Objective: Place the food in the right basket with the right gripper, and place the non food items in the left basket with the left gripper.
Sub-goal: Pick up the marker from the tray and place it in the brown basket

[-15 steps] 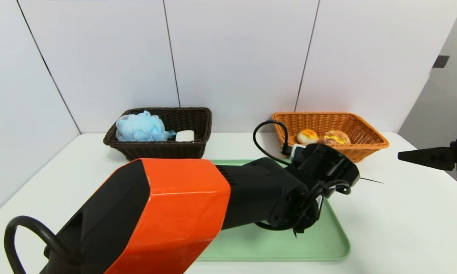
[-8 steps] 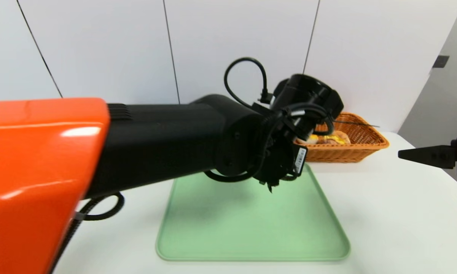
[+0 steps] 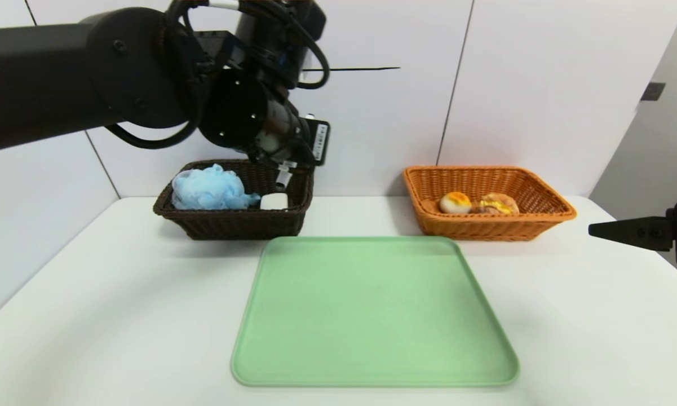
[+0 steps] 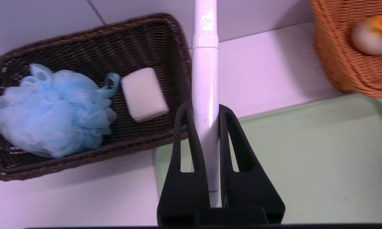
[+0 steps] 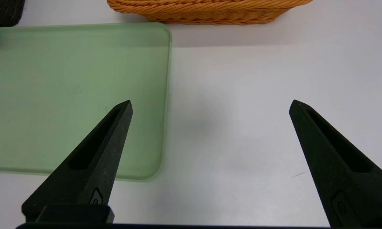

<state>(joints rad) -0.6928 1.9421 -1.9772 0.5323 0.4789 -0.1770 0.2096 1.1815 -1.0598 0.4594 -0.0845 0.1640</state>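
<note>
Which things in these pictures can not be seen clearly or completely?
- Marker pen: its far end is cut off by the left wrist view's edge, and the left gripper covers its lower part.
- Cream puff: partly hidden behind the bun and the right basket wall in the head view.
- Right gripper: in the head view, cut off by the edge.

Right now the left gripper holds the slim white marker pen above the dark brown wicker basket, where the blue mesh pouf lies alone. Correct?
Not quite: the light-blue mesh bath pouf is not alone. A white rectangular soap bar lies beside it in the dark brown wicker basket, as the left wrist view shows. The left gripper does hold the slim white marker pen.
</note>
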